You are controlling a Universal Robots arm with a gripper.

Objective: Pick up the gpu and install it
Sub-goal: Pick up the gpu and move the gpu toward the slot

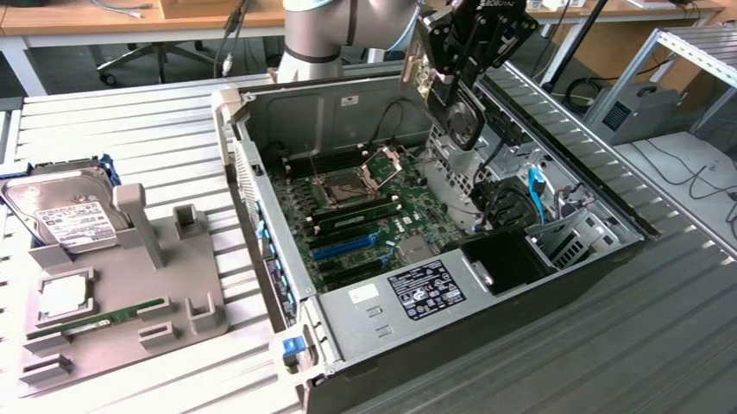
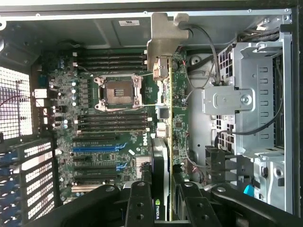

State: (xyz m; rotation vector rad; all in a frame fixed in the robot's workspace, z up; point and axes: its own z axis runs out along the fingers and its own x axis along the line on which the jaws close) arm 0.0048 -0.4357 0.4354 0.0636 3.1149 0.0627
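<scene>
Gpu (image 1: 463,119) held aloft over the open computer case (image 1: 599,226)

The gripper (image 1: 458,76) is partly closed, its fingers (image 2: 137,203) clamped on the card's two faces. The gpu hangs above the motherboard's edge, beside the silver drive cage (image 1: 451,177), with black cables (image 2: 210,45) close beside it. To the exterior view's left, well apart, a grey holder (image 1: 173,276) carries a hard drive (image 1: 69,216) and a green RAM stick (image 1: 98,317). The card's long axis runs roughly level out from the gripper, fan face towards the exterior camera. The wrist view gives it edge-on, with the silver bracket (image 2: 165,38) at the end farthest from the fingers, above the board between the empty CPU socket (image 2: 118,92) and the cage. The holder appears in the exterior view
</scene>
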